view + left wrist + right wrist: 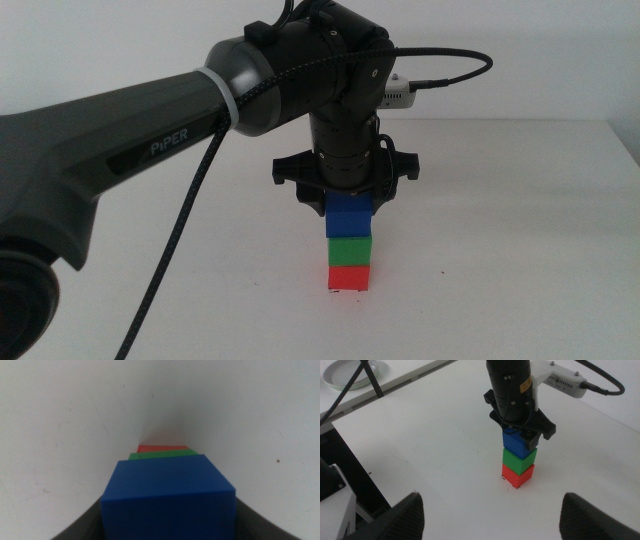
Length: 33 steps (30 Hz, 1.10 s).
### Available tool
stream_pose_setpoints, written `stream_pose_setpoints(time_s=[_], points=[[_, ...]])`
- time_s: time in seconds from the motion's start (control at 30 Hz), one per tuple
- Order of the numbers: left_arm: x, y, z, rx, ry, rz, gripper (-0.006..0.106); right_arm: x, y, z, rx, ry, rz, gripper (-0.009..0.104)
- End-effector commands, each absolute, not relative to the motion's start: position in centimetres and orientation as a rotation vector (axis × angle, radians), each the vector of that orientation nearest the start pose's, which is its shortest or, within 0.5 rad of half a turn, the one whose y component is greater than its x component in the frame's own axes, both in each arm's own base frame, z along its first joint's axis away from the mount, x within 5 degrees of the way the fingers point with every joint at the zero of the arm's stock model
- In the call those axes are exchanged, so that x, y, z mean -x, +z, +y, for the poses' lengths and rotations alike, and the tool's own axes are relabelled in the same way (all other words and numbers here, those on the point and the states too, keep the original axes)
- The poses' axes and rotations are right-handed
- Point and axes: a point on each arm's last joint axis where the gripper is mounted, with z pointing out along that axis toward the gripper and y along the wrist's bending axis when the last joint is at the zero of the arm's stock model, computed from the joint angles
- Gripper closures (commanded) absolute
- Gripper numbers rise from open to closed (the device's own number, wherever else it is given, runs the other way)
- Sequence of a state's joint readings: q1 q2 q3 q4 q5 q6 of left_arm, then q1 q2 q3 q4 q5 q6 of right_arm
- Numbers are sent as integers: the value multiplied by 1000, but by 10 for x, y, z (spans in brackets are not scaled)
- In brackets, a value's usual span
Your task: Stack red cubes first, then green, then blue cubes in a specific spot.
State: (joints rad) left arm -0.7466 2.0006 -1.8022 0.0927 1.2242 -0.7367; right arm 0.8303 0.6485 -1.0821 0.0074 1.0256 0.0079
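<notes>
The left end effector (347,205) hangs straight down over mid-worktop (500,250), jaws clamped on the blue cube (349,216). That cube sits squarely on the green cube (350,250), which rests on the red cube (349,277). The right end effector (490,515) waits nearby, jaws spread apart.

Arm shell (120,130): matte dark grey, white "PIPER" lettering, pale ring at the joint.
Cable (175,240): black braided, running along the arm.
Wrist (345,150): black cylinder; yellow sticker in the right wrist view.
Camera (565,380): white box on the wrist, black lead.
</notes>
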Motion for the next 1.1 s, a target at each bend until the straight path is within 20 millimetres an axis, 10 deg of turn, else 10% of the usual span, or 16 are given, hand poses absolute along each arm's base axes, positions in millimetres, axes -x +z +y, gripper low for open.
stream_pose_setpoints(time_s=[0.0,0.37,0.83,1.07], points=[[-317,272,-285,-51,-159,2903,102,-57,424,62,847,511,1931,2],[-317,272,-285,-79,-156,2902,100,-57,424,62,847,511,1931,2],[-317,272,-285,-129,-148,2899,19,-57,424,62,847,511,1931,2],[-315,277,-284,-160,-163,2889,7,-57,424,62,847,511,1931,2]])
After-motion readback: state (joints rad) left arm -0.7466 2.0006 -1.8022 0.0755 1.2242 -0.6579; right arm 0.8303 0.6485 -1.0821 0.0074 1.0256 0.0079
